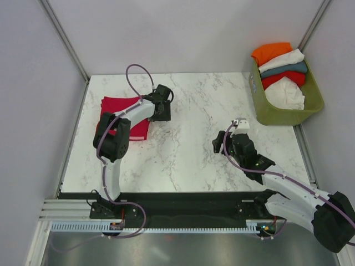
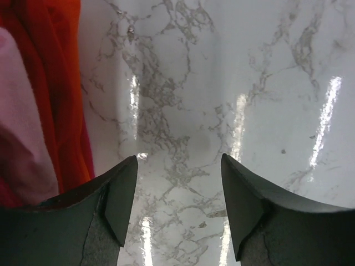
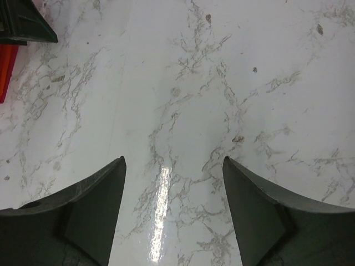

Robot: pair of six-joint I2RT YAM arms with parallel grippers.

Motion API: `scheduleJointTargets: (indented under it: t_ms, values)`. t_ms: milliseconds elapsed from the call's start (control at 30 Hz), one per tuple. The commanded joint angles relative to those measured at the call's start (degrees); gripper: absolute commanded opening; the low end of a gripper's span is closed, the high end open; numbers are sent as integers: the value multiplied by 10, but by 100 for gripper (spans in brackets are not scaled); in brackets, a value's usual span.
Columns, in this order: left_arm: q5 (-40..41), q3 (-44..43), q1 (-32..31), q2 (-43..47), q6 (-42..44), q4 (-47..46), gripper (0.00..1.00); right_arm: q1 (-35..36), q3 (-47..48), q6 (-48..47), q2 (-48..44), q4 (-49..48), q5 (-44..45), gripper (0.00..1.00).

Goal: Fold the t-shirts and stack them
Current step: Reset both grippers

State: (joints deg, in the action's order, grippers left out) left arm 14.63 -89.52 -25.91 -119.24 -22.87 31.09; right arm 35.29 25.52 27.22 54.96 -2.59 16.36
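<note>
Marble tabletop [image 1: 188, 144], glossy and grey-veined, bears a folded crimson t-shirt [image 1: 113, 106]; left hand [image 2: 177, 160] and right hand [image 3: 173, 160] gape empty.

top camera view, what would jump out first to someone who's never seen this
The folded crimson t-shirt at far left, bright against the white marble table, with the open jaws of the left arm beside it. Then the olive-green basket at the far right corner, heaped with shirts in orange, white, teal and red.

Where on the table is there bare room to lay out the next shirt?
Bare table runs between the left gripper beside the folded crimson shirt and the right gripper, plus the far edge strip. Crowded: the shirt-filled basket at far right.
</note>
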Motion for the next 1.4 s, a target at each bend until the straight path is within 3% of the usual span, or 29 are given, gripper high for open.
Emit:
scheduleJointTargets:
  t_ms: [0, 333, 433, 600, 733, 900, 1000, 1233, 1367]
  values:
    - [6, -18, 17, -7, 12, 14, 69, 0, -4, 5, -6, -20, -4, 78]
    - [41, 39, 116, 20, 20, 41, 67, 0, -18, 7, -25, -27, -13, 78]
    - [34, 56, 118, 54, 17, 28, 66, 0, -16, 11, -23, -29, -16, 78]
    - [-13, 145, 73, 158, 11, -44, 66, 0, -13, 15, -26, -36, -26, 79]
    - [-14, 231, 3, 267, -3, -100, 68, 0, -13, 17, -33, -44, -24, 80]
    - [-36, 411, -84, 488, -29, -247, 68, 0, -29, 26, -39, -69, -12, 83]
    - [-33, 515, -138, 609, -22, -311, 73, 0, -44, 34, -45, -62, 20, 87]
    - [45, 644, -138, 727, -27, -315, 99, 0, -68, 16, -78, -32, 55, 92]
    - [81, 667, -138, 729, -39, -294, 100, 0, -84, 11, -114, -36, 61, 94]
